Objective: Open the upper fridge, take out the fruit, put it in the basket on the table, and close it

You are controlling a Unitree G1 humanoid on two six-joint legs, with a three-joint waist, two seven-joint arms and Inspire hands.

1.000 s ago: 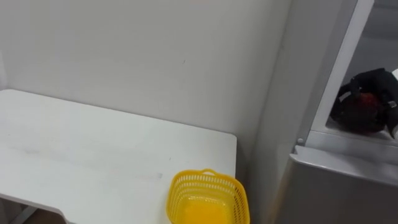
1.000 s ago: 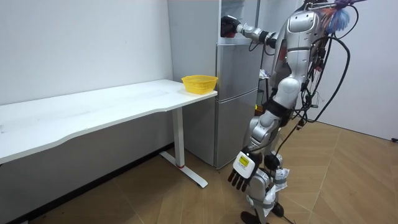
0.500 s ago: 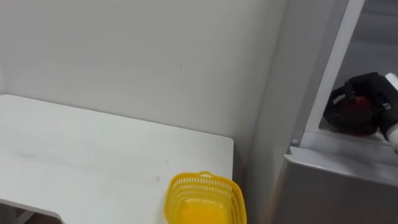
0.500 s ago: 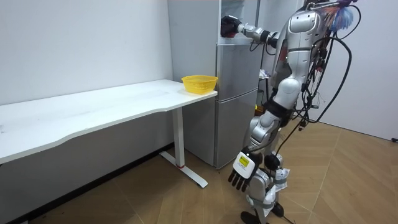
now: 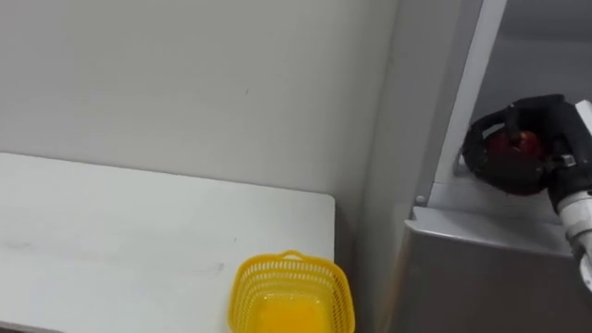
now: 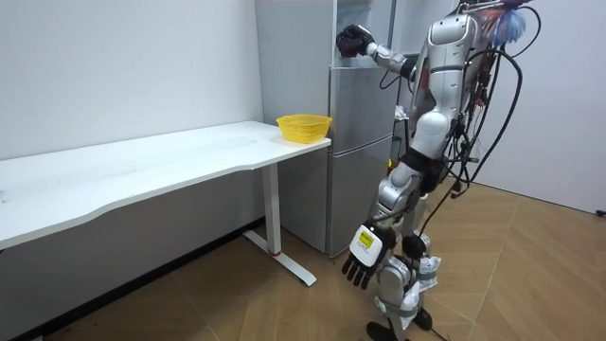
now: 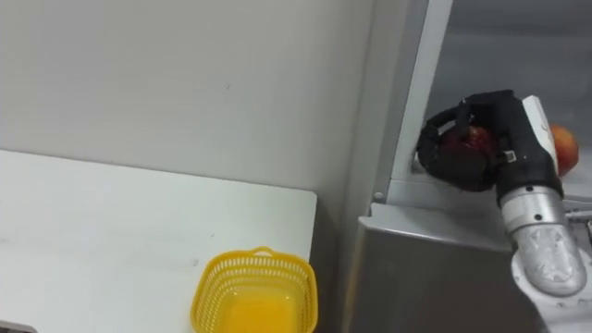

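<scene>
My right hand [image 7: 467, 148] is inside the open upper fridge compartment [image 5: 481, 190], just above its shelf edge. Its dark fingers are curled round a red apple [image 7: 477, 137], which shows between them. In the left eye view the same right hand [image 5: 513, 153] covers most of the apple [image 5: 524, 141]. A second reddish-orange fruit [image 7: 563, 148] lies on the shelf behind my wrist. In the room view I stand in front of the fridge [image 6: 360, 152], right hand [image 6: 354, 40] raised to the upper compartment. My left hand [image 6: 365, 254] hangs low by my leg, fingers straight.
A yellow mesh basket [image 5: 291, 298] stands empty on the corner of the white table [image 5: 139, 250] nearest the fridge. The grey lower fridge door [image 5: 481, 282] is closed below the shelf. A plain wall runs behind the table.
My right hand, still shut on the apple, has drawn a little back toward the compartment's front edge as the arm bends. The eye view has shifted to the right.
</scene>
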